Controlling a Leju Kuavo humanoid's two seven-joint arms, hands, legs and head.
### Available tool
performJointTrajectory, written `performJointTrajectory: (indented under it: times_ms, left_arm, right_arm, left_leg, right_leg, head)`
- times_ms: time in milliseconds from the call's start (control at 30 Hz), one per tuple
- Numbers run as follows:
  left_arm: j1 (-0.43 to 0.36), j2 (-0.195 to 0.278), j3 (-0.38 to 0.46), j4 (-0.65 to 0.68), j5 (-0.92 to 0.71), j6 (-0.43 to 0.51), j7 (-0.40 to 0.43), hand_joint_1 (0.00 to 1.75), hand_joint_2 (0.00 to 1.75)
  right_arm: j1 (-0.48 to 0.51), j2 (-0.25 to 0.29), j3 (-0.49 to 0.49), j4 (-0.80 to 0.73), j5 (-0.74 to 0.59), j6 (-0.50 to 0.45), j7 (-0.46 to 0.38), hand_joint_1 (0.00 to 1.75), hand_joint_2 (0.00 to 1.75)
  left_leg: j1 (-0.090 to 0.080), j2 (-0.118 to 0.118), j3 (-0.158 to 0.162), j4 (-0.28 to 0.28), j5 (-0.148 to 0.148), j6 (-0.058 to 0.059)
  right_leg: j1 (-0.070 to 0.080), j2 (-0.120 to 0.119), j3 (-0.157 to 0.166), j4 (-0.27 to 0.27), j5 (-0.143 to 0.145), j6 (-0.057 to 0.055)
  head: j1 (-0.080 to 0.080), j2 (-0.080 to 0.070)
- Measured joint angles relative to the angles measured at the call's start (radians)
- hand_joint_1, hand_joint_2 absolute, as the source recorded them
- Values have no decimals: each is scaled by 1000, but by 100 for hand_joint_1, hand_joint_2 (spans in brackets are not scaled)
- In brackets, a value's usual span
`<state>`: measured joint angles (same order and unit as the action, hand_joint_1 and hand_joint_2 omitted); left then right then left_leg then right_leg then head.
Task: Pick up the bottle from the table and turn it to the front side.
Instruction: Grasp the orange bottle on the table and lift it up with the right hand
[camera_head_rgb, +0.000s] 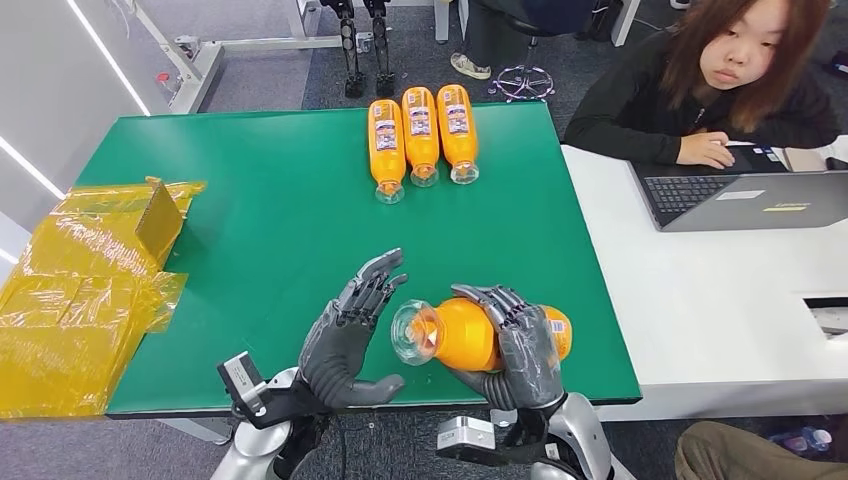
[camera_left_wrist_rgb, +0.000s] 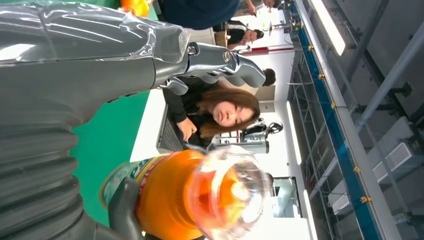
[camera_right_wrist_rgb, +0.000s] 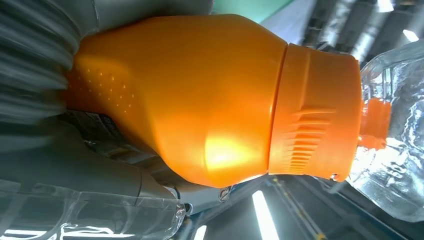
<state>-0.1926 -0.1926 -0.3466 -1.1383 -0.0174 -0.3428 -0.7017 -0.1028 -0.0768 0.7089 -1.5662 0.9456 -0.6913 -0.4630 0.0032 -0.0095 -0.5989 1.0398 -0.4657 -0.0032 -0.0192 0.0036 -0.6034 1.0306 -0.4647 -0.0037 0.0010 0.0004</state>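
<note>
Green table (camera_head_rgb: 270, 200) fills the middle of the head view, with a white table (camera_head_rgb: 720, 290) butted against its right edge. Right hand (camera_head_rgb: 515, 340) grips an orange bottle (camera_head_rgb: 465, 335) near the front edge of the green table, fingers wrapped over its body; the bottle lies roughly level, its clear cap end pointing left toward the left hand (camera_head_rgb: 350, 335). Left hand is open, fingers spread and holding nothing, just beside the cap end, apparently not touching. Left wrist view shows the bottle's clear cap (camera_left_wrist_rgb: 227, 192) close up, with its label partly visible behind. Right wrist view shows the bottle's orange shoulder (camera_right_wrist_rgb: 200, 100) against the palm. Three more orange bottles (camera_head_rgb: 421, 135) lie side by side at the far edge of the green table, caps pointing near. Yellow plastic wrapping (camera_head_rgb: 85, 290) sits at the left, overhanging the table edge. A person (camera_head_rgb: 715, 85) in dark clothing sits at the far right, one hand by a laptop (camera_head_rgb: 740, 195) on the white table.
</note>
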Motion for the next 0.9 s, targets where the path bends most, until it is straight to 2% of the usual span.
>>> performJointTrajectory:
  times_ms: [400,600,900]
  left_arm:
    - [2,2,-53,-32,29,-11,0,0,175]
    - [1,5,-61,-56,36,9,0,0,175]
    - [-9,11,-60,-74,38,33,0,0,175]
  right_arm:
    - [-60,88,18,85,-164,0,-113,175,175]
    - [-88,143,65,138,-274,-5,-133,175,175]
    - [-101,212,110,205,-328,-10,-142,175,175]
  left_leg:
    - [0,0,0,0,0,0]
    - [0,0,0,0,0,0]
    - [0,0,0,0,0,0]
  right_leg:
    - [0,0,0,0,0,0]
    - [0,0,0,0,0,0]
    - [0,0,0,0,0,0]
  head:
    - [0,0]
    - [0,0]
    - [0,0]
